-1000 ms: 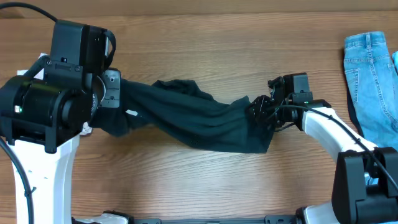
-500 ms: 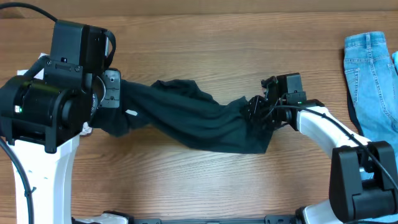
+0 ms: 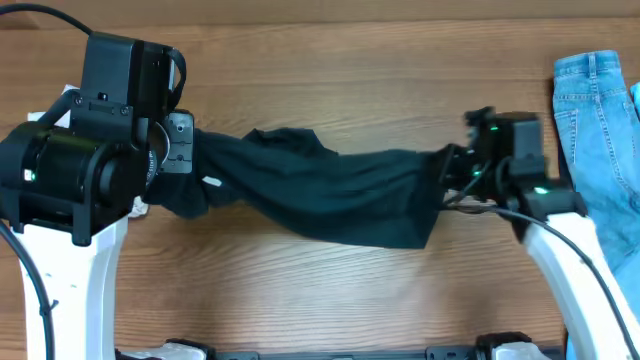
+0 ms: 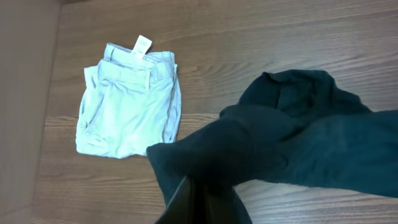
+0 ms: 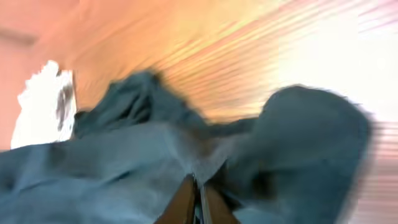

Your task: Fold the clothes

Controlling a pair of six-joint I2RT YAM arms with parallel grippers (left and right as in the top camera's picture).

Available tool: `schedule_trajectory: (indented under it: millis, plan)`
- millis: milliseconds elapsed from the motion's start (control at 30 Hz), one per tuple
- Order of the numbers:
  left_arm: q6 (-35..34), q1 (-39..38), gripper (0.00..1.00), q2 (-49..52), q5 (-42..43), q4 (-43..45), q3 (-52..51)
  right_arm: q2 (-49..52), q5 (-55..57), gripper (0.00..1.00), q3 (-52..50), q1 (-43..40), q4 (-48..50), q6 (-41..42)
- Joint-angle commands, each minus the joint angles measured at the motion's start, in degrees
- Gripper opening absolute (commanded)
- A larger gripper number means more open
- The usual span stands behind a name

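One dark T-shirt [image 3: 330,190] stretched between left gripper [image 4: 202,194] and right gripper [image 3: 450,177], both clamped on it

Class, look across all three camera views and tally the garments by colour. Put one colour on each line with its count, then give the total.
dark T-shirt: 1
light blue jeans: 1
pale blue shorts: 1
Total: 3
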Motion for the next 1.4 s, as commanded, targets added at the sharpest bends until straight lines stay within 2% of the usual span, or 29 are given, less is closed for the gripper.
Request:
schedule_trajectory:
  millis: [0, 133, 300, 367, 433, 533, 667, 733, 833, 967, 1033, 1133, 1367]
  plan:
    - [1.11, 0.57, 0.04, -0.04, -0.2, 0.31, 1.27, -5.29, 18.03, 0.04, 5.53, -2.73, -4.35, -0.11]
    - [1.11, 0.57, 0.04, -0.04, -0.2, 0.72, 1.27, -6.88, 7.69, 0.04, 6.12, -4.15, -5.49, -5.25]
    - [1.11, 0.57, 0.04, -0.04, -0.2, 0.74, 1.27, -4.24, 10.4, 0.04, 6.05, -4.15, -10.34, -1.33]
    - [1.11, 0.57, 0.04, -0.04, -0.2, 0.92, 1.27, -1.22, 9.73, 0.18, 5.99, -4.15, -11.04, -1.38]
    - [1.11, 0.57, 0.04, -0.04, -0.2, 0.98, 1.27, 1.84, 7.28, 0.27, 5.99, -4.15, -11.58, -1.4]
    - [1.11, 0.57, 0.04, -0.04, -0.17, 0.94, 1.27, 10.01, -0.9, 0.28, 5.97, -4.13, -12.37, -1.84]
    - [1.11, 0.57, 0.04, -0.04, -0.15, 0.9, 1.27, 18.73, -10.45, 0.42, 5.95, -3.93, -14.08, -8.2]
    - [1.11, 0.57, 0.04, -0.04, -0.17, 0.9, 1.27, 23.47, -15.93, 0.43, 5.95, -2.73, -16.7, -12.41]
    - [1.11, 0.57, 0.04, -0.04, -0.17, 0.92, 1.27, 25.83, -19.19, 0.44, 5.95, 0.02, -18.49, -16.11]
    - [1.11, 0.57, 0.04, -0.04, -0.17, 0.96, 1.27, 25.73, -19.08, 0.47, 5.92, 4.31, -18.8, -16.39]
    - [1.11, 0.57, 0.04, -0.04, -0.17, 0.94, 1.27, 25.77, -16.0, 0.5, 4.63, 6.34, -16.48, -11.43]
    - [1.11, 0.57, 0.04, -0.04, -0.15, 0.92, 1.27, 25.83, -14.69, 0.52, 1.07, 7.5, -11.41, -8.35]
    - [1.11, 0.57, 0.04, -0.04, -0.02, 0.9, 1.27, 25.81, -17.03, 0.52, -3.85, 7.76, -0.59, -6.36]
